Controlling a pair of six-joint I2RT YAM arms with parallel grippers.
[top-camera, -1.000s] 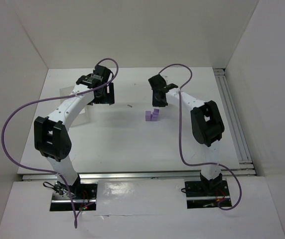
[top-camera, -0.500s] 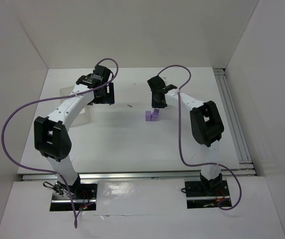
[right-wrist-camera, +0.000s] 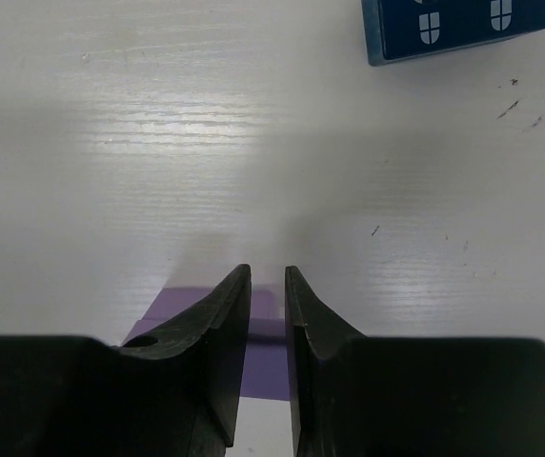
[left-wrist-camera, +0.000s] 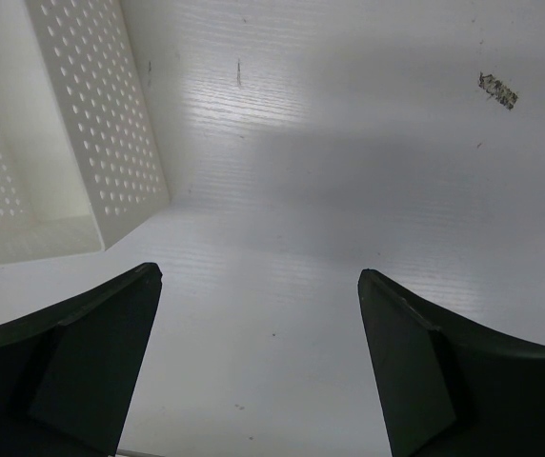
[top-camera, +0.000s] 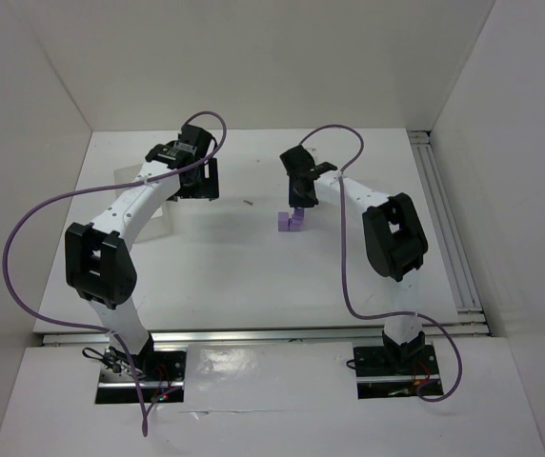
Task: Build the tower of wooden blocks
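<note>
Light-purple blocks (top-camera: 287,224) stand stacked mid-table, the wood block tower. My right gripper (top-camera: 298,202) hangs right above them. In the right wrist view its gripper (right-wrist-camera: 267,270) has narrow jaws with a light-purple block (right-wrist-camera: 267,352) filling the gap between them, and more purple (right-wrist-camera: 172,305) shows left of the fingers. A dark blue block (right-wrist-camera: 455,27) with white marks lies on the table farther ahead. My left gripper (top-camera: 196,181) is at the back left; in its wrist view the gripper (left-wrist-camera: 256,274) stands wide open over bare table, holding nothing.
A white perforated tray (left-wrist-camera: 111,124) sits just left of the left gripper, and its corner (top-camera: 165,227) is seen under the left arm. A small dark scrap (top-camera: 248,202) lies between the arms. White walls close in the table on three sides.
My right gripper has shifted slightly left, more directly over the purple stack. The left arm has not moved.
</note>
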